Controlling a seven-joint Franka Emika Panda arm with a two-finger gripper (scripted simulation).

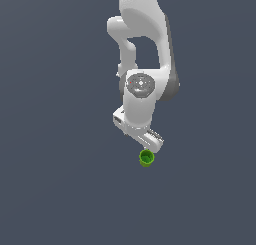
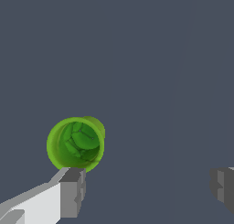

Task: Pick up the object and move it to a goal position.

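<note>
The object (image 1: 146, 158) is a small bright green cup with a darker hollow top, standing on the dark grey floor just below the white arm's hand in the exterior view. In the wrist view the object (image 2: 76, 144) is seen from above, close to one grey fingertip (image 2: 72, 191). My gripper (image 2: 148, 187) is open, its two fingers set far apart, and the cup lies beyond the fingertips, off to one finger's side, not between them. In the exterior view the gripper (image 1: 150, 148) points down just behind the cup, fingers mostly hidden by the hand.
A plain dark grey surface (image 1: 55, 189) spreads all around the cup. The white arm (image 1: 142, 49) rises behind it toward the top of the exterior view.
</note>
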